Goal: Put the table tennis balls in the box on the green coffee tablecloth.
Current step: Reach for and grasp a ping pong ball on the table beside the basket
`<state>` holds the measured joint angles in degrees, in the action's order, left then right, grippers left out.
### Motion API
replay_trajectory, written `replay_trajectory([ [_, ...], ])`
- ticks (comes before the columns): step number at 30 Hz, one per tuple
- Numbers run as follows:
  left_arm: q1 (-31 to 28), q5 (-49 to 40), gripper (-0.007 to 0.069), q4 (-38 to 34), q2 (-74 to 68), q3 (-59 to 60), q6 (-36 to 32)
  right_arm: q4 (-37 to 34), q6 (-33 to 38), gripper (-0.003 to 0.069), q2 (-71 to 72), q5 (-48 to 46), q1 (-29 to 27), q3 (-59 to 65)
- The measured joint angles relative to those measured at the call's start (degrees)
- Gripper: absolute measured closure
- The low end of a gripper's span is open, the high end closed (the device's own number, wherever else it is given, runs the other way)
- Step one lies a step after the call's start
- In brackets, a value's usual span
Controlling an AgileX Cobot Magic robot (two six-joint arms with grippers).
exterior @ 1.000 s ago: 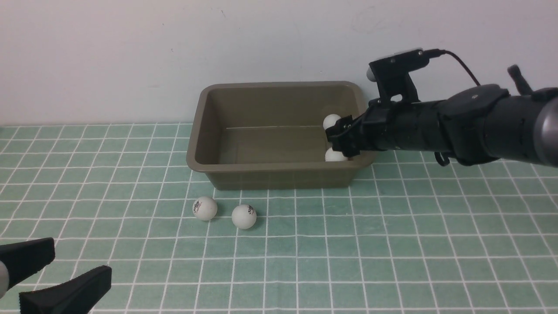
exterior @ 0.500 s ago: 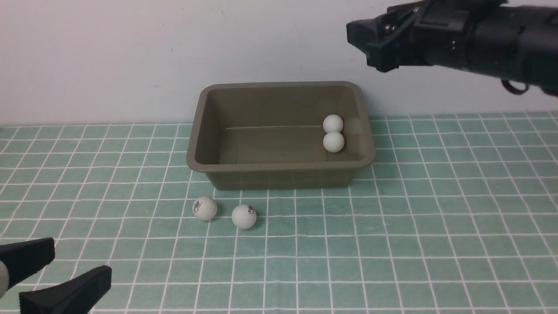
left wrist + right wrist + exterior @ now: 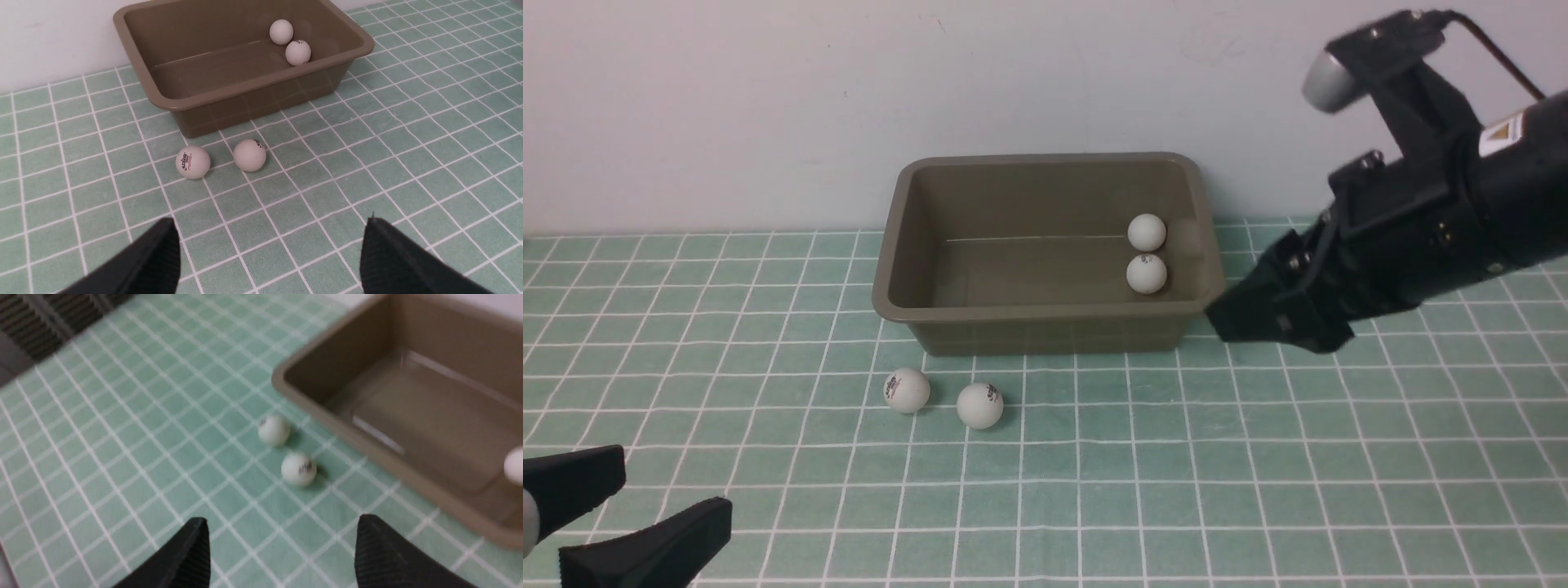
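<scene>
Where the left gripper (image 3: 674, 488) waits: high over the near left corner of the pale green, white-gridded tablecloth (image 3: 1258, 457), well apart from everything; likely parked clear of the work.
Left jaws: spread wide, empty, touching nothing.
Loose balls: two small matte white table tennis balls with dark logos, left one (image 3: 907, 389) near right one (image 3: 979, 405), on the cloth just in front of the box.
Box: olive-brown rectangular plastic tub with a rolled rim (image 3: 1045, 311), at the back wall, long side toward the arms for easy reach.
Balls inside: rear ball (image 3: 1147, 232) and front ball (image 3: 1147, 273), close together by the right end wall.
Right gripper (image 3: 1227, 315): outside the box's right front corner, tilted down; its wrist view faces the loose balls, so probably the next pick.
Right jaws: parted, empty, touching nothing.
</scene>
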<state>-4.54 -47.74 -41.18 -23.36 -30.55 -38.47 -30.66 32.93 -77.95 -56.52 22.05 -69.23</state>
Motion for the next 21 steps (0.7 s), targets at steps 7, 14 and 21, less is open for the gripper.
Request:
replay_trajectory([
  [7, 0.00, 0.00, 0.0090, 0.00, 0.00, 0.00, 0.00, 34.23, -22.54, 0.0227, 1.98, -6.96, 0.00, 0.00],
  [14, 0.00, 0.05, 0.0090, -0.71, -0.86, 0.00, -0.72, 47.41, -29.57, 0.0227, 8.24, -12.63, 0.00, 0.00],
  [21, 0.00, 0.20, 0.0090, -7.72, -10.14, 0.00, -5.15, 48.52, -30.61, 0.0227, 14.51, -14.25, 0.00, 0.00],
])
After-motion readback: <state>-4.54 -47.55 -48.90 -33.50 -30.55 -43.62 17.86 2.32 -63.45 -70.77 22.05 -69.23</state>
